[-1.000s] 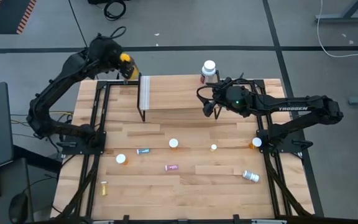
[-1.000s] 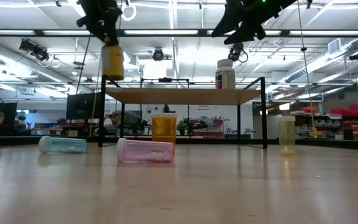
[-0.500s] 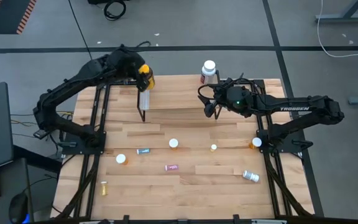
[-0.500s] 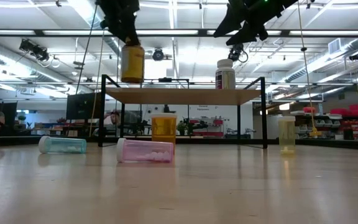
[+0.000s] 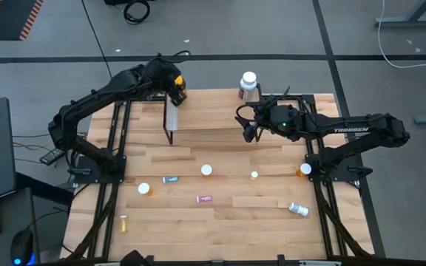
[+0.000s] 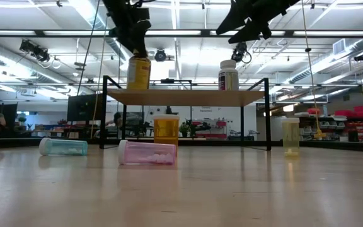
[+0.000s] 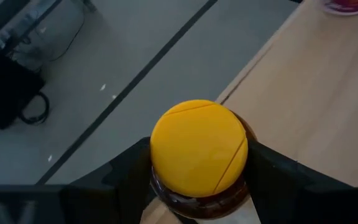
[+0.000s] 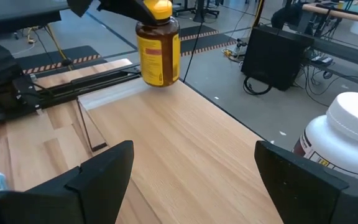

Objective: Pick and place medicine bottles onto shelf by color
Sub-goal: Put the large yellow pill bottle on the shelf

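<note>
Left hand clamped on big yellow bottle at shelf far-left corner, big white bottle upright far right, right hand apart above shelf.

Yellow-capped amber bottle with yellow label on light wooden shelf; white-capped bottle at opposite end; black shelf legs.

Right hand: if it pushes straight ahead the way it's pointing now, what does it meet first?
Probably the yellow bottle that the left hand holds at the shelf's far end. The plank between looks free; the white bottle sits off to the side. Depth is uncertain.
</note>
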Controlling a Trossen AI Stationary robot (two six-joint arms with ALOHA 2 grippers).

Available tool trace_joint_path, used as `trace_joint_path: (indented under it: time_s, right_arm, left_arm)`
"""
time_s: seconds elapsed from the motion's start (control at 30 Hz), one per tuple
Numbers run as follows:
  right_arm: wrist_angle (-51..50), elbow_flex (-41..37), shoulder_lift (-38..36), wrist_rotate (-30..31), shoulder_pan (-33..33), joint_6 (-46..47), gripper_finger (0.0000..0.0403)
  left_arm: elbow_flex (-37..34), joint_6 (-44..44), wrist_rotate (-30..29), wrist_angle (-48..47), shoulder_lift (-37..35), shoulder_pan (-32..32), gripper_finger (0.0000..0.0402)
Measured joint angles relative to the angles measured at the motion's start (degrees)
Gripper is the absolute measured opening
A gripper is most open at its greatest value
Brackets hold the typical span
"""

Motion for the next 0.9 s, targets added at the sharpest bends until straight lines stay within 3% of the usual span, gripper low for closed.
trace_joint_path:
  time_s: [0.9]
  right_arm:
    - [-0.04, 0.0, -0.04, -0.02, 0.02, 0.04, 0.0345]
  left_arm:
    - [-0.09, -5.23, 1.48, -0.43, 1.85, 3.54, 0.0231]
